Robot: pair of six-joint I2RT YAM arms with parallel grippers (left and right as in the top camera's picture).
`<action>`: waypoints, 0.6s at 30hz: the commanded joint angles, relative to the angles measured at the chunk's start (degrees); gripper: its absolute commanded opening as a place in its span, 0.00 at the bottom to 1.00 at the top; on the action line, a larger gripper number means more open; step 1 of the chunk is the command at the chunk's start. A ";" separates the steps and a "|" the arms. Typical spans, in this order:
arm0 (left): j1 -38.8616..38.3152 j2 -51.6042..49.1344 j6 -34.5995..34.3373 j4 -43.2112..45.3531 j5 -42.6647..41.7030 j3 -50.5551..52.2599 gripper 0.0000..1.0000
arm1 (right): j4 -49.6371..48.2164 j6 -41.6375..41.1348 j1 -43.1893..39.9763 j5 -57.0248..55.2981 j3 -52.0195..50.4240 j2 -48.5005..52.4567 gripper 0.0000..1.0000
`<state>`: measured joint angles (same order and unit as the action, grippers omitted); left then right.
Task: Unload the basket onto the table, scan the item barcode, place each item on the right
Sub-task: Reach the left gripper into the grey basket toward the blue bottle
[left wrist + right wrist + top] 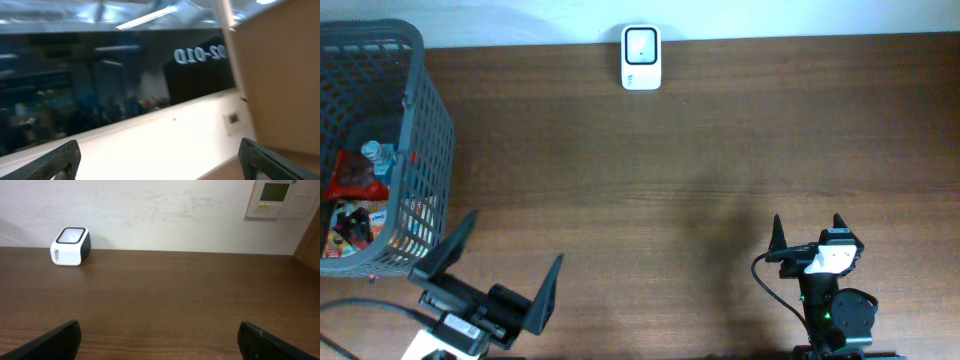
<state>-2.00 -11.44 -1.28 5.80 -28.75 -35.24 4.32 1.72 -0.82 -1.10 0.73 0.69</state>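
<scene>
The white scanner [641, 58] stood at 12 o'clock on the table [670, 170], at its far edge. The grey basket [432, 130] sat at 9 o'clock, with the packaged items [355, 180] lying inside it. The left tool [514, 240] hung at 7 o'clock just beside the basket, its fingers spread wide and holding nothing. The right tool [807, 222], at 5 o'clock, was likewise spread and empty, well apart from the scanner.

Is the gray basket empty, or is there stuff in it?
Not empty. The overhead view shows a red packet, a small bottle and other packaged items inside the gray basket.
</scene>
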 commanded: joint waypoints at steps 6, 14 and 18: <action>0.31 -4.46 0.94 2.51 -4.52 -1.88 0.99 | 0.24 0.00 -0.42 -0.90 -0.42 -0.33 0.99; 0.31 -21.07 3.28 -33.33 11.21 -22.80 0.99 | 0.24 0.00 -0.42 -0.90 -0.42 -0.33 0.98; 0.31 -31.67 4.61 -47.39 9.60 -33.18 0.99 | 0.24 0.00 -0.42 -0.90 -0.42 -0.33 0.99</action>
<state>-2.00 -35.24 0.99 -35.38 -19.92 -60.73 4.32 1.74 -0.82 -1.13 0.73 0.69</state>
